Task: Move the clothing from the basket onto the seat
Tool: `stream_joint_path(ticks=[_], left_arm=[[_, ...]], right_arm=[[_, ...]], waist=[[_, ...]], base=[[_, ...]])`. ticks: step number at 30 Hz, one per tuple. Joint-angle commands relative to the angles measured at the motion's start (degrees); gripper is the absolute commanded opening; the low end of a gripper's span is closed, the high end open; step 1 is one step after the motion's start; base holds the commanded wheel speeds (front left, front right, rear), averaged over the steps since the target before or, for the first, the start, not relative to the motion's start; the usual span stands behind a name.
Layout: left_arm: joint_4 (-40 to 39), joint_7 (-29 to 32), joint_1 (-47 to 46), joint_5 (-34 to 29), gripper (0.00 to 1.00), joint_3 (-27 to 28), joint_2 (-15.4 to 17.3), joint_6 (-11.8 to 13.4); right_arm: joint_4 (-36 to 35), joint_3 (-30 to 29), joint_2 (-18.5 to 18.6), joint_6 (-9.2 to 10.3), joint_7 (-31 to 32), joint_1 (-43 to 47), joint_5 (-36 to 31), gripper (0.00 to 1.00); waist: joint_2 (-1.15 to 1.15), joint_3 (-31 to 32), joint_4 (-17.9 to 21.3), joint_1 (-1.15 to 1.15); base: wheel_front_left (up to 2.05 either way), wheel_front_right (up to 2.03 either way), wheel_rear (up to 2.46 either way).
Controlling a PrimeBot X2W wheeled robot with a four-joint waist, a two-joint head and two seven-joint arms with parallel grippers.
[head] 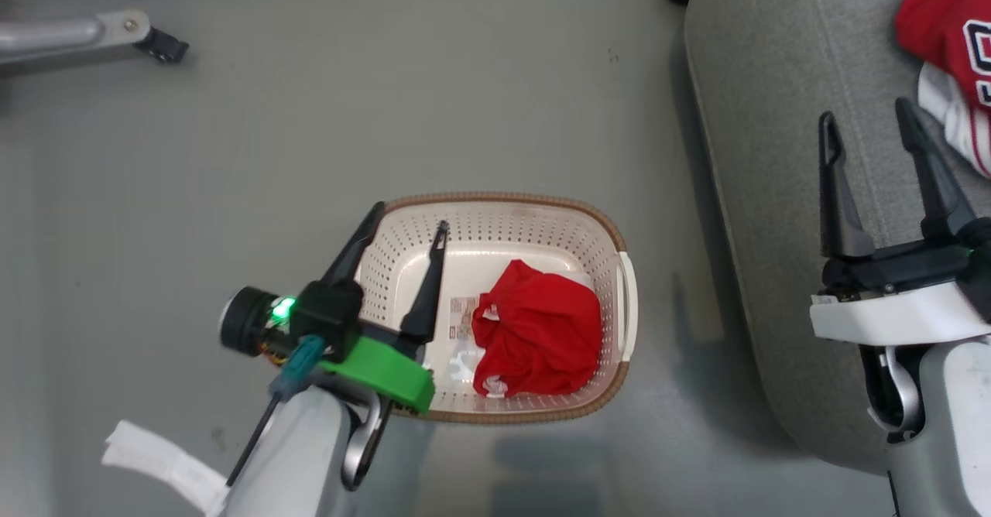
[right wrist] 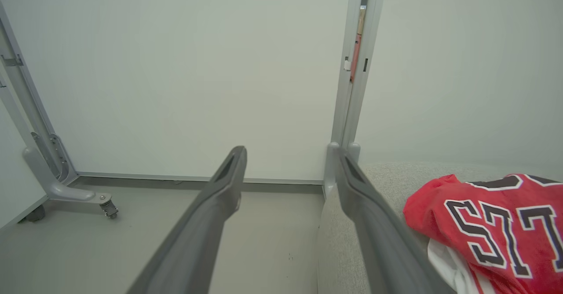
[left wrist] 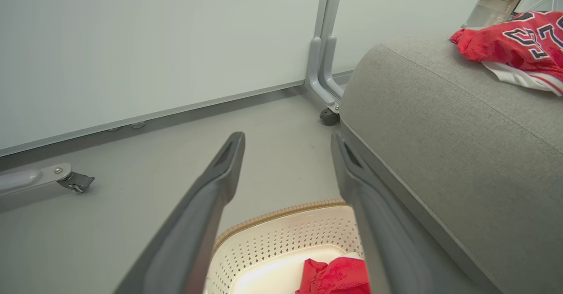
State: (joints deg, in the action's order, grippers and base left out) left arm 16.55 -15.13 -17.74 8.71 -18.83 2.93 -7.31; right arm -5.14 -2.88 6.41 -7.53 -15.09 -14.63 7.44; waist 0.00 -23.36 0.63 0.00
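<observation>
- Left gripper (head: 410, 217) hangs over the left half of the basket (head: 503, 197), jaws spread, nothing between them.
- Red garment (head: 538, 331) sits in the basket's right half, below and right of those fingertips in the head view. In the left wrist view it peeks in at bottom centre (left wrist: 336, 278), under the left gripper (left wrist: 288, 136) and toward the right finger.
- The garment is a crumpled lump with no clear long axis (slightly taller than wide in frame, if anything).
- The left arm is far nearer. Right gripper (head: 867, 113) is at the right of the frame over the seat (head: 774, 114), jaws also apart and empty.
- My read: next move is a shift toward lower right, then down onto the bundle.
- Jersey (head: 944, 29) already lies on the seat, upper right corner, just beyond the right fingertips.
- The basket stands on a plain grey floor (head: 387, 76), close beside the seat's edge and not touching it.
- Room: pale partition panels (right wrist: 176, 65) behind, and a caster leg (head: 85, 33) at upper left, well apart from the basket.
</observation>
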Motion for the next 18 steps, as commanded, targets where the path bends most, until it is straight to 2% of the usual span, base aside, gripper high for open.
stream_joint_path(ticks=[1, 7, 12, 18], left_arm=[[2.0, 0.0, -3.8, 0.4, 1.0, -3.0, 0.7, -0.2], [15.5, 0.0, -18.0, 7.0, 1.0, -19.6, 2.5, -0.2], [27.1, 0.0, -29.2, 13.3, 1.0, -32.9, 2.2, -0.2], [36.4, 0.2, -38.4, 18.7, 1.0, -45.5, 1.3, -0.2]], right_arm=[[-1.0, -0.6, 0.6, 0.08, -0.1, -1.7, -0.8, 1.0], [-5.3, -2.6, 1.8, 0.08, -0.1, -4.7, -1.8, 1.0], [-8.8, -3.4, 1.9, 0.08, -0.1, -7.1, -2.6, 1.0], [-12.0, -3.4, 2.1, 0.08, -0.1, -8.5, -3.5, 1.0]], waist=[[0.0, -13.4, -1.0, 0.0], [0.0, -21.3, -1.0, 0.0], [0.0, -28.0, -0.5, 0.0], [0.0, -33.8, -0.1, 0.0]], base=[[0.0, 0.0, 0.0], [0.0, 0.0, 0.0], [0.0, 0.0, 0.0], [0.0, 0.0, 0.0]])
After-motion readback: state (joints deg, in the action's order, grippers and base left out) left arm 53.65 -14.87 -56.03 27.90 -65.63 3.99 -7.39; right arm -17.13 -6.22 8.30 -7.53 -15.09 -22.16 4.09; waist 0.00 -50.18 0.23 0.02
